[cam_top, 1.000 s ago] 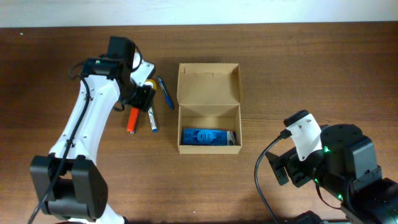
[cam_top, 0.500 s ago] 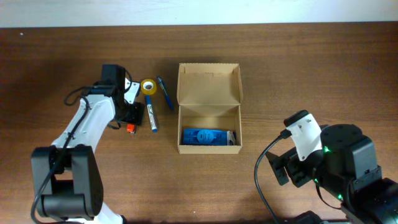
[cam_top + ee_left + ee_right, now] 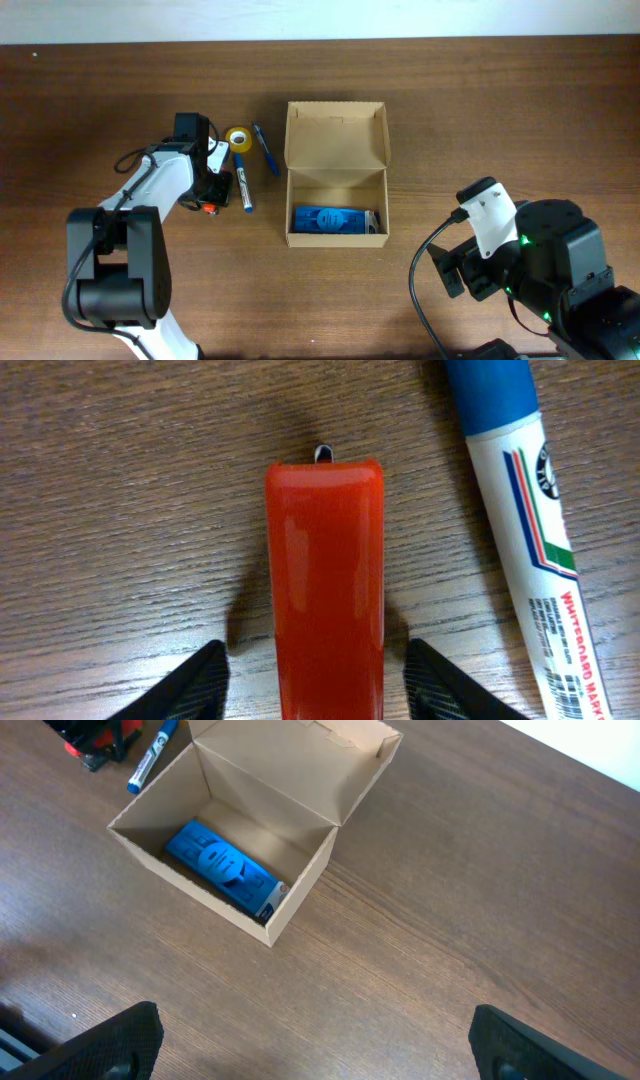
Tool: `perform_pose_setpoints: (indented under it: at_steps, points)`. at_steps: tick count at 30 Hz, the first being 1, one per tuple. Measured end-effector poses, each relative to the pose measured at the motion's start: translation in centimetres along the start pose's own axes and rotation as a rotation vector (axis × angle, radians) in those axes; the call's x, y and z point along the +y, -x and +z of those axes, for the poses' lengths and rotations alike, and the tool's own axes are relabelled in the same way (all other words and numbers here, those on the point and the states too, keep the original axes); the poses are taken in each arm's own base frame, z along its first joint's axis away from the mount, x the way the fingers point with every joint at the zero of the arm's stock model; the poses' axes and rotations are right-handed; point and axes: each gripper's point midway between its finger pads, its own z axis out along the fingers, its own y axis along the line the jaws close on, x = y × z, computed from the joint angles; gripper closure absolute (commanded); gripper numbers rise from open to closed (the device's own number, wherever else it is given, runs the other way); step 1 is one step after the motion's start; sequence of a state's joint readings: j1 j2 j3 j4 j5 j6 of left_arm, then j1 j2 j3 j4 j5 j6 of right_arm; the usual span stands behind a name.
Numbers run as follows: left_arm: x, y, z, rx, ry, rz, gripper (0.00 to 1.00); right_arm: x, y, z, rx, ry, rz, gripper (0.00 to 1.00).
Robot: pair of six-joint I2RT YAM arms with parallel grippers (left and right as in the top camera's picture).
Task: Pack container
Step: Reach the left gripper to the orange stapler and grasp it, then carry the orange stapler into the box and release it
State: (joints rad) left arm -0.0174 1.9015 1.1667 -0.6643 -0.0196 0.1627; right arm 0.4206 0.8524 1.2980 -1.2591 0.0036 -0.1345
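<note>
White arms [image 3: 150, 180] with black joints [image 3: 110, 265], cables [image 3: 413, 275] and fingers [image 3: 195, 680].

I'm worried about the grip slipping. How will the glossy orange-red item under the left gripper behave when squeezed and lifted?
The orange-red item has a shiny, smooth shell, so it may be slippery. It looks like rigid plastic, so it is probably stiff and light. Its flat-looking top suggests it won't roll much, unlike the round whiteboard marker beside it.
</note>
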Motion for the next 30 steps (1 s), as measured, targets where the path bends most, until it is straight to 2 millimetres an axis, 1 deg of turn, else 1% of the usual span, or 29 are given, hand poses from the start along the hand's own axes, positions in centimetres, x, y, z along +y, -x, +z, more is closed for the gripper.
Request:
perform_pose_setpoints:
  at_steps: [4, 8, 12, 16, 21, 24, 27, 29, 30]
  points:
    - [0.3, 0.0, 0.0, 0.003, 0.019, -0.003, 0.65, 0.0, 0.0, 0.0, 0.0, 0.0, 0.0, 0.01]
    - [0.4, -0.1, 0.0, 0.004, 0.023, -0.002, 0.72, 0.0, 0.0, 0.0, 0.0, 0.0, 0.0, 0.01]
    - [0.3, -0.1, 0.2, 0.008, 0.023, -0.001, 0.74, 0.0, 0.0, 0.0, 0.0, 0.0, 0.0, 0.01]
    - [0.1, -0.1, 0.2, 0.009, 0.03, 0.01, 0.78, 0.0, 0.0, 0.0, 0.0, 0.0, 0.0, 0.01]
    - [-0.3, 0.1, 0.1, 0.008, 0.035, 0.025, 0.79, 0.0, 0.0, 0.0, 0.0, 0.0, 0.0, 0.01]
    - [-1.0, 0.8, -0.4, -0.008, 0.034, 0.045, 0.79, 0.0, 0.0, 0.0, 0.0, 0.0, 0.0, 0.01]
    - [-1.7, 2.9, -3.0, -0.085, 0.044, 0.067, 0.79, 0.0, 0.0, 0.0, 0.0, 0.0, 0.0, 0.01]
    - [-2.1, 5.1, -6.5, -0.185, 0.066, 0.086, 0.78, 0.0, 0.0, 0.0, 0.0, 0.0, 0.0, 0.01]
    - [-2.4, 6.0, -8.0, -0.225, 0.074, 0.096, 0.79, 0.0, 0.0, 0.0, 0.0, 0.0, 0.0, 0.01]
